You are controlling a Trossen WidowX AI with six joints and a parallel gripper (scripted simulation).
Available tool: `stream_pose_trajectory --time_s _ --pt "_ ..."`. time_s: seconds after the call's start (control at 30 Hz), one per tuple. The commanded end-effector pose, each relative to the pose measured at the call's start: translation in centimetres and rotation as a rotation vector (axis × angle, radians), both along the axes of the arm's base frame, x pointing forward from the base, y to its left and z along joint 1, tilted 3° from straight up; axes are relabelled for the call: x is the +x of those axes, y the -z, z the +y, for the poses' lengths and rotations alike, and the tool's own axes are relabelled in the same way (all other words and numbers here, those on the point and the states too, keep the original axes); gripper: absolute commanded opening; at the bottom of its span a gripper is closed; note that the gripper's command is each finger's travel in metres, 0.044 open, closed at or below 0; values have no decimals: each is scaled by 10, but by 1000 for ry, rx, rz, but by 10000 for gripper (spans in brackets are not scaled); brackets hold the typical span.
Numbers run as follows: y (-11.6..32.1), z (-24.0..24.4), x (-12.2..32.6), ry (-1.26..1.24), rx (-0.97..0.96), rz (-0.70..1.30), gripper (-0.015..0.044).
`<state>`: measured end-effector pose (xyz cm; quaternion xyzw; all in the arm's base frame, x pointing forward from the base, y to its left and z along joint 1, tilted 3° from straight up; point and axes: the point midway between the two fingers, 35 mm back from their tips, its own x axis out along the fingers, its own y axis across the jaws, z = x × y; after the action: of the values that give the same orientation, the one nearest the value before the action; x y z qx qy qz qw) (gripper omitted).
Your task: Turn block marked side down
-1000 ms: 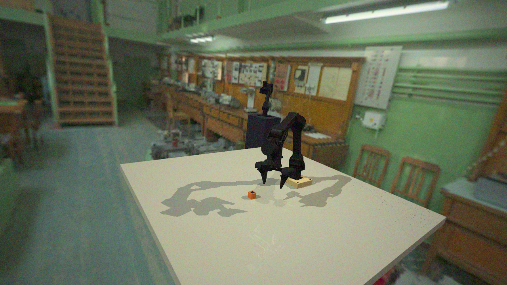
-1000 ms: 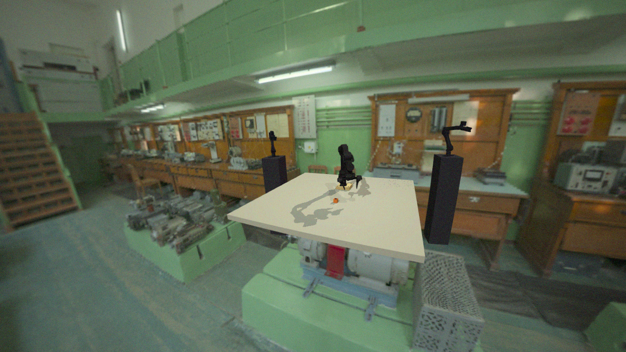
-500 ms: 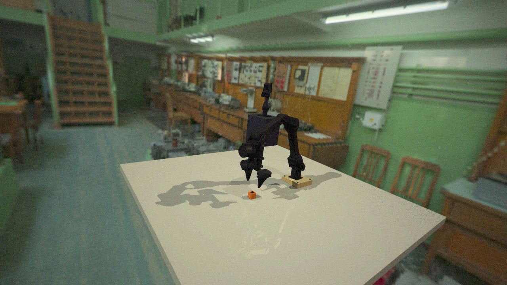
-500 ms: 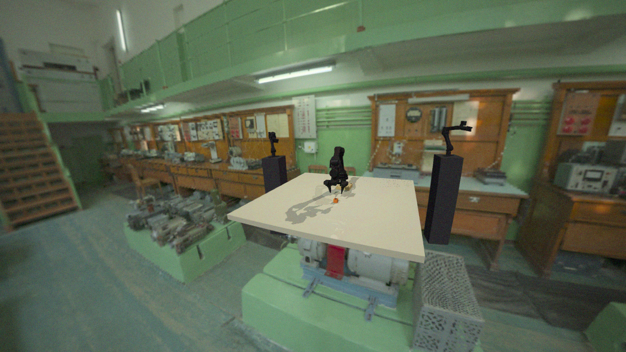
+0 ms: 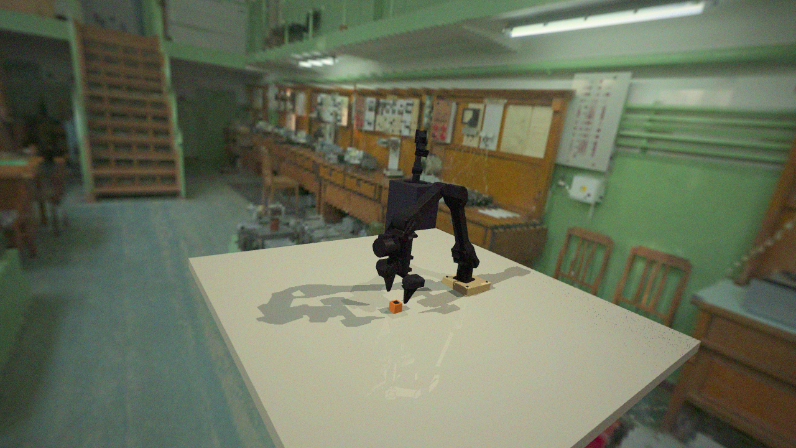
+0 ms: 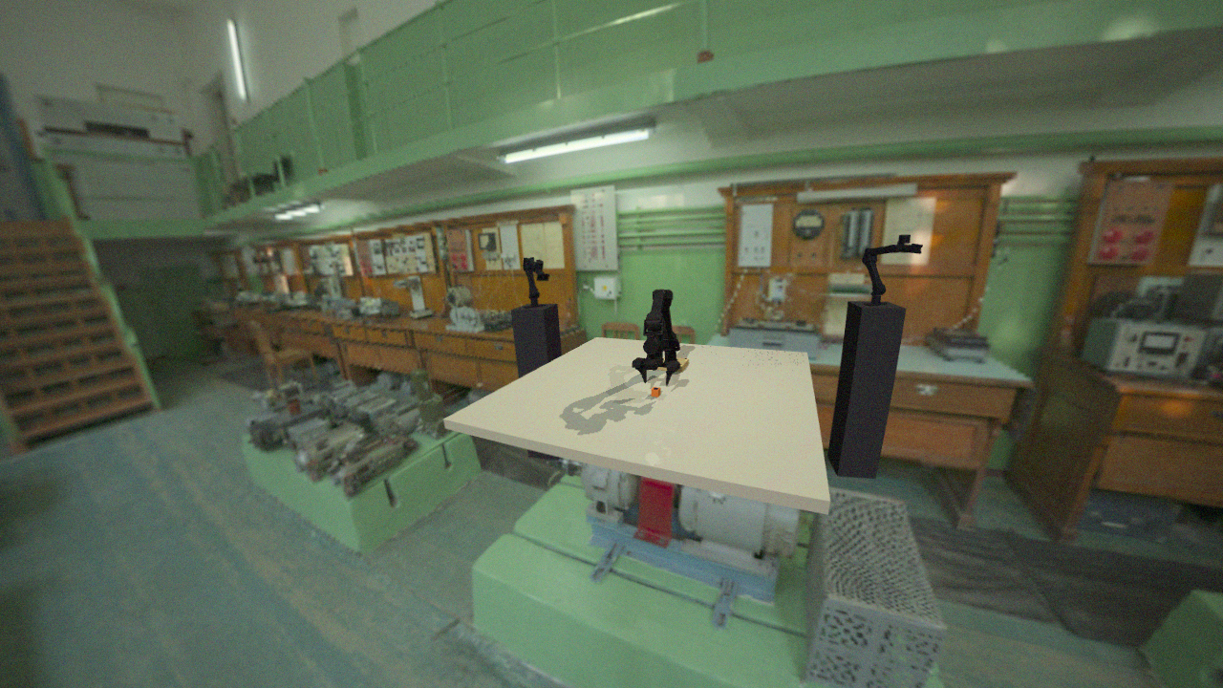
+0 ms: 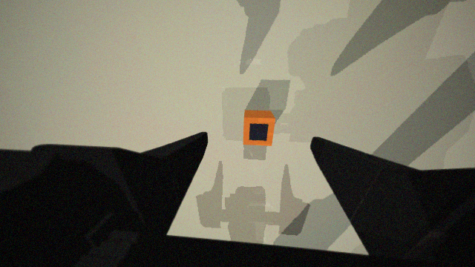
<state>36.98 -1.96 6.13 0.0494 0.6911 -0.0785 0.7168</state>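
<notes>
A small orange block point(image 5: 395, 307) point(image 6: 655, 392) point(image 7: 259, 142) rests on the pale table point(image 5: 500, 378) point(image 6: 743, 453) point(image 7: 93, 74). Its marked side, a dark square point(image 7: 258, 132), faces up. My gripper point(image 5: 397, 297) point(image 6: 656, 383) point(image 7: 257, 139) is open, pointing down, with nothing between its fingers. The fingertips hang a little above the block. In the wrist view the block appears between the two fingertips and slightly ahead of them, untouched. The block's underside is hidden.
The arm's wooden base point(image 5: 472, 287) stands on the table behind the block. Beyond the table stand two dark pedestals point(image 6: 865, 384) point(image 6: 536, 337) carrying small arms. The arm's shadows fall across the table around the block.
</notes>
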Motion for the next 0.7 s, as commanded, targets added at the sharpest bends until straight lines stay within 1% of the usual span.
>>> stream_pose_trajectory --time_s 0.0,0.67 --pt "9 -1 -2 -5 -3 16 440" --pt "37 -2 -2 -5 -3 16 440"
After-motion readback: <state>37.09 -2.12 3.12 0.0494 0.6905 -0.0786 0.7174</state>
